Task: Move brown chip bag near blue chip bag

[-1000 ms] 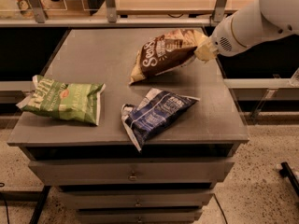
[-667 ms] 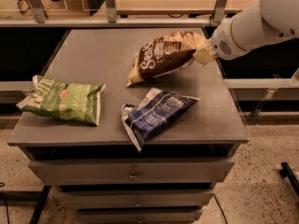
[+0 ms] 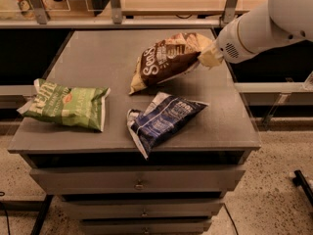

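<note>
Here the gripper (image 3: 209,58) sits in the upper right of the frame, at the end of the white arm (image 3: 266,23) that reaches in from the right edge. It is opening to let go of the right end of the brown chip bag (image 3: 164,62), whose cream-yellow edge is bunched up against it. The bag slopes down and to the left from that end, its white script lettering facing the camera. Its lower left corner points toward the middle of the grey cabinet top (image 3: 93,53); whether that corner touches the surface I cannot tell.

The blue chip bag (image 3: 166,120) lies flat just below the brown one, near the front edge of the cabinet top and a little right of centre. It is set at an angle, with one white end toward the front and the other toward the right. The two bags are near each other, with a narrow strip of grey surface between them.

A green chip bag (image 3: 68,105) lies flat at the left side of the frame, well apart from both. Below the top, the cabinet's drawers (image 3: 139,180) fill the lower part of the frame.
</note>
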`<state>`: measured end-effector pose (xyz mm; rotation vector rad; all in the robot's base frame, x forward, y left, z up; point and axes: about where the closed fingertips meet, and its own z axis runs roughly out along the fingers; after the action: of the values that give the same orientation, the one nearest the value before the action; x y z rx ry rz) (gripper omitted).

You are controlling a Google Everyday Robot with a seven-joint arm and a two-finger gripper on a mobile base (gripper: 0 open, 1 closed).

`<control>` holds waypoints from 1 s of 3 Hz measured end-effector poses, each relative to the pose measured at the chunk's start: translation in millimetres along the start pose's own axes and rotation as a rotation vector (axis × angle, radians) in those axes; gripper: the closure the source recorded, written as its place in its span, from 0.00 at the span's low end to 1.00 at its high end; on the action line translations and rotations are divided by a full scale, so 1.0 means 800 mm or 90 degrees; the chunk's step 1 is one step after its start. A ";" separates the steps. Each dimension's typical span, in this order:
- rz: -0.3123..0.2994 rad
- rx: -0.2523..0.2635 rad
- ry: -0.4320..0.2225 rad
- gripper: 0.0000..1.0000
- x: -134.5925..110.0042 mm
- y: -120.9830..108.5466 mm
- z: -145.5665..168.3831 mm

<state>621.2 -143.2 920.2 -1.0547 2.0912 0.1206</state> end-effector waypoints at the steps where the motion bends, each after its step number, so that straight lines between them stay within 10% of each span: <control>1: -0.002 -0.001 0.000 0.37 -0.001 0.002 0.000; 3: -0.005 -0.002 0.000 0.00 -0.004 0.004 0.000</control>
<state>619.9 -138.6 921.4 -1.0639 2.0870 0.1206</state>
